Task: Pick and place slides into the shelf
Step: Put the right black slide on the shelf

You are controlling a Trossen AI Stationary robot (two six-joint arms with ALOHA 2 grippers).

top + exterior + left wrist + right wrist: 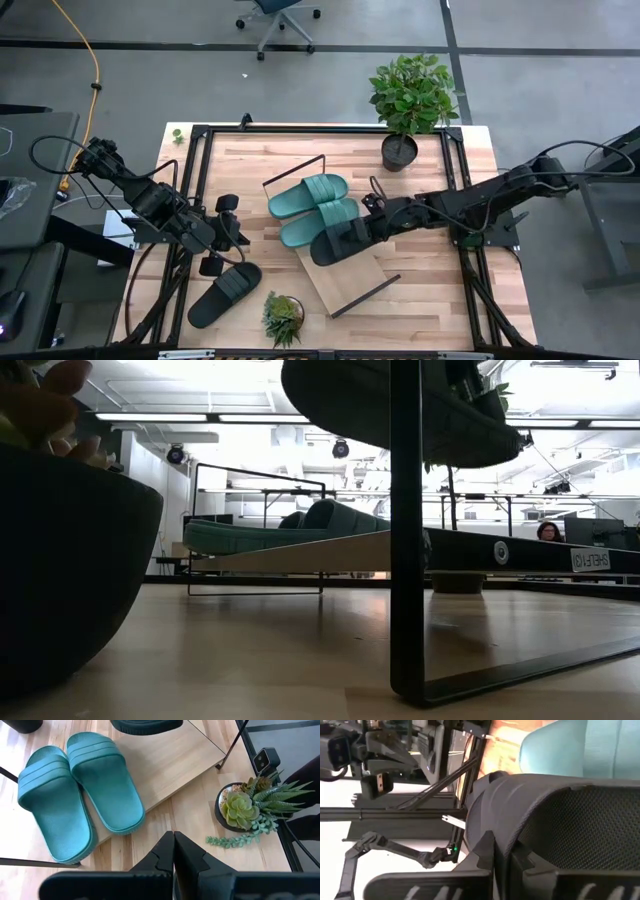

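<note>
Table [430, 290] carries everything; shelf [345, 275] sits mid-table, slanted, running diagonally on its black wire frame [300, 165]. Teal pair [315, 205] lies side by side on the shelf's upper half, touching each other. One black slide [340, 243] is in the air above the shelf near the teal pair, right gripper [368, 228] clenched on its strap edge; right wrist view shows the fingers [487, 855] pinched against the ribbed strap. Second black slide [225, 293] lies on the table off the shelf, near the front-left, just beside the left gripper [228, 238]; left fingers [172, 852] are pressed together, holding nothing. Potted plant [410, 100] stands at the table's back; small succulent [283, 318] at the front edge, between the loose black slide and the shelf's lower end.
</note>
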